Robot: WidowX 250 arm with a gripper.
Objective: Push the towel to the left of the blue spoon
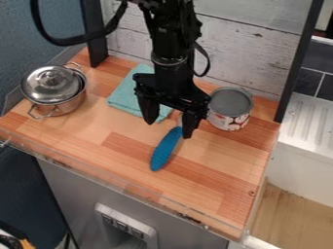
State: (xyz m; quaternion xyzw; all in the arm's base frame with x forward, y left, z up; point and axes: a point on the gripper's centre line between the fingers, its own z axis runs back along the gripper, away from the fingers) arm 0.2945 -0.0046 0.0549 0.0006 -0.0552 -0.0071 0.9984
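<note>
Teal cloth: the towel (125, 96), lying flat and apparently folded, left of centre in the upper half of the frame, partly behind my arm. My claw (170, 121) hangs near the middle of the frame, open, tips spread wide with nothing gripped. One tip shows against the towel's lower right edge; contact, cannot tell. The other is by the upper end of the blue spoon (165, 149), which slants down to lower left on the wooden surface (214, 192).

Handling, my judgement: light, soft, limp, not fragile. Should slide on wood but will bunch or fold if shoved at an edge. Best hold: press down on the thick middle with tips closed, then drag; or pinch the near lower edge.

Next: lift off the spoon, bear on the towel, ease it down the frame to lie beside the spoon's left. Towel sits upper left of the spoon, so the step looks early. Risks: knocking the spoon askew; nudging the can (228, 110) at right; overshooting toward the lidded pot (60, 99) at upper left.
</note>
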